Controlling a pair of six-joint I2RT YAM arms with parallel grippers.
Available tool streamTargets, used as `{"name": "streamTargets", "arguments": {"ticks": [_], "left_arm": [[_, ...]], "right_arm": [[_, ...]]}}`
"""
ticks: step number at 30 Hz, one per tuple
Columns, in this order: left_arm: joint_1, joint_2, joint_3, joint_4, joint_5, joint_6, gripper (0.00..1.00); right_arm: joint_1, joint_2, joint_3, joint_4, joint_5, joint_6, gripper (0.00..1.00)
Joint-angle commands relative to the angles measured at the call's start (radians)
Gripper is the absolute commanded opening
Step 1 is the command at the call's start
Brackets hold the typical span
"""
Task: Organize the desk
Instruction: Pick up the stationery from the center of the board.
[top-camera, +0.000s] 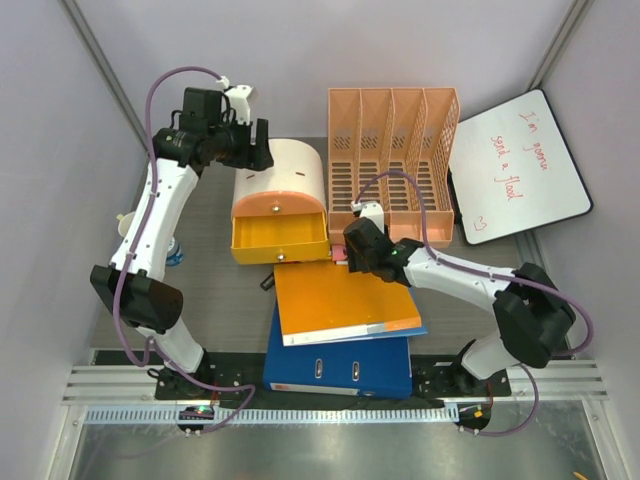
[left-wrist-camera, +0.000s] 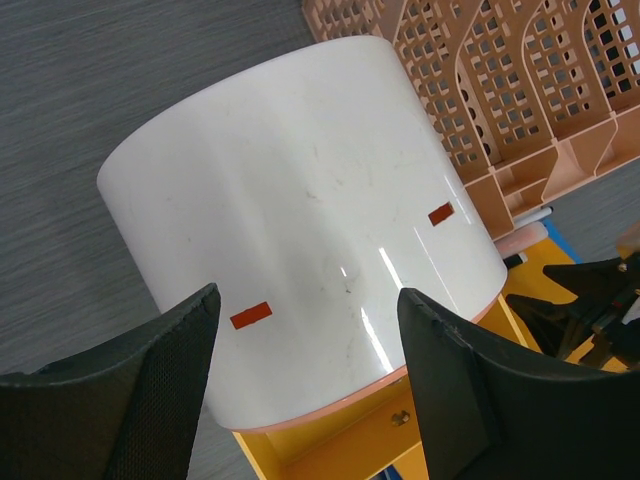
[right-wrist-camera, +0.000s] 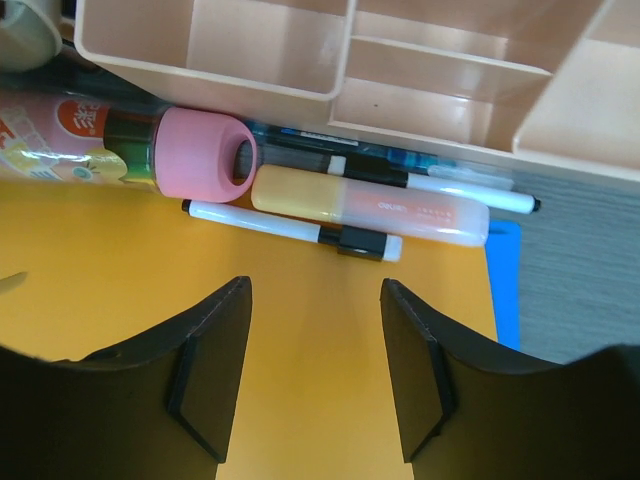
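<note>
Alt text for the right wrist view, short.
Open right gripper hovers over an orange folder. At its far edge lie a white pen, an orange highlighter and a pink-capped bottle, beside a peach file rack.

- A robot test cell in a lab: two arms (top-camera: 150, 230) mounted at a metal rail (top-camera: 110, 385), plain panels (top-camera: 60, 150) around.
- Dressed as an office desk (top-camera: 220, 290): file rack (top-camera: 395, 150), binders (top-camera: 340, 365), whiteboard (top-camera: 520, 165), pens (right-wrist-camera: 290, 222).
</note>
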Motion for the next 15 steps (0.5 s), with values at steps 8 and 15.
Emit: {"name": "streamTargets", "arguments": {"ticks": [8, 15], "left_arm": [[-0.002, 0.009, 0.026, 0.023, -0.005, 0.019, 0.72], [-0.004, 0.012, 0.022, 0.023, -0.016, 0.019, 0.73]], "right_arm": [[-0.088, 0.102, 0.008, 0.196, -0.114, -0.158, 0.57], [-0.139, 0.115, -0.019, 0.238, -0.2, -0.173, 0.55]]}}
